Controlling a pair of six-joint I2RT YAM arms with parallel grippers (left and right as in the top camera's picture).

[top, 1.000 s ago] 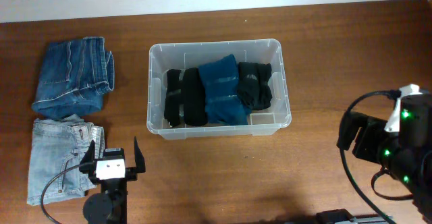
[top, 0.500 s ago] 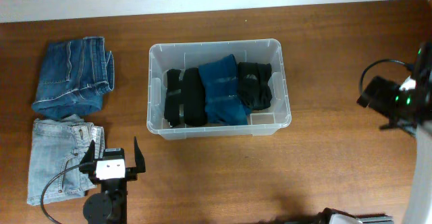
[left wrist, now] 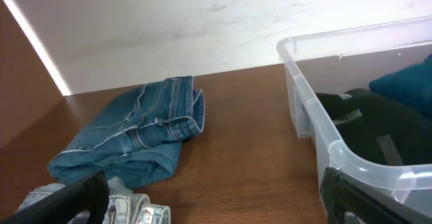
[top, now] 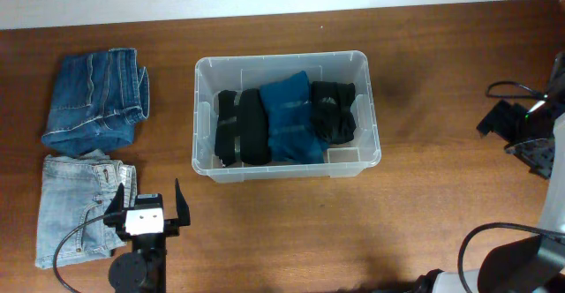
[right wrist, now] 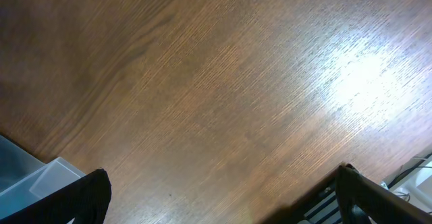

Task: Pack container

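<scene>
The container point(top: 281, 56) is a clear plastic bin at the table's centre, holding two black folded garments point(top: 240, 127), a teal one point(top: 291, 118) and another black one point(top: 334, 110). Folded dark blue jeans point(top: 95, 101) and folded light blue jeans point(top: 78, 209) lie to its left. My left gripper point(top: 146, 201) is open and empty, between the light jeans and the bin. In the left wrist view, the gripper point(left wrist: 212, 204) faces the dark jeans point(left wrist: 135, 140) and the bin's rim point(left wrist: 317, 109). My right gripper point(top: 505, 125) is open and empty at the far right, over bare wood point(right wrist: 223, 96).
A white wall runs along the table's back edge point(top: 282, 12). The bin's corner point(right wrist: 34, 180) shows at the lower left of the right wrist view. Cables point(top: 494, 236) loop from the right arm at the lower right.
My right arm has swung from the lower right up toward the far right edge of the table. The left arm, the clothes and the bin have not moved.
</scene>
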